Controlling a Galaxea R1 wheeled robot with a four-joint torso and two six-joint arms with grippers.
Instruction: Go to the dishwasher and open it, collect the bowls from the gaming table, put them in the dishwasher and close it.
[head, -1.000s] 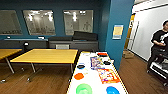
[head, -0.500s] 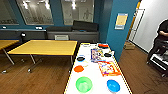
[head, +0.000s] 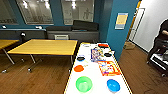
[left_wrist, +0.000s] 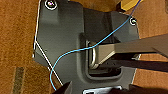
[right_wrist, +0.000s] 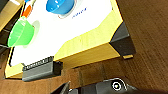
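We face the tabletop (head: 96, 75) at lower centre, where green (head: 84, 83), blue (head: 113, 85), orange (head: 79, 68), black (head: 80, 59) and red (head: 103, 45) bowls lie uncollected, so loading remains; both hands are empty.

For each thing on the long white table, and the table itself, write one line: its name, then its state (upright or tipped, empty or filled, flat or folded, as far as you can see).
green bowl: upright, empty, near end of the table
blue bowl: upright, empty, beside the green one
orange bowl: upright, contents cannot be told
black bowl: upright, contents cannot be told
red bowl: upright, at the far end
board-game sheets: lying flat, unfolded
gaming table: standing, bowls not yet collected
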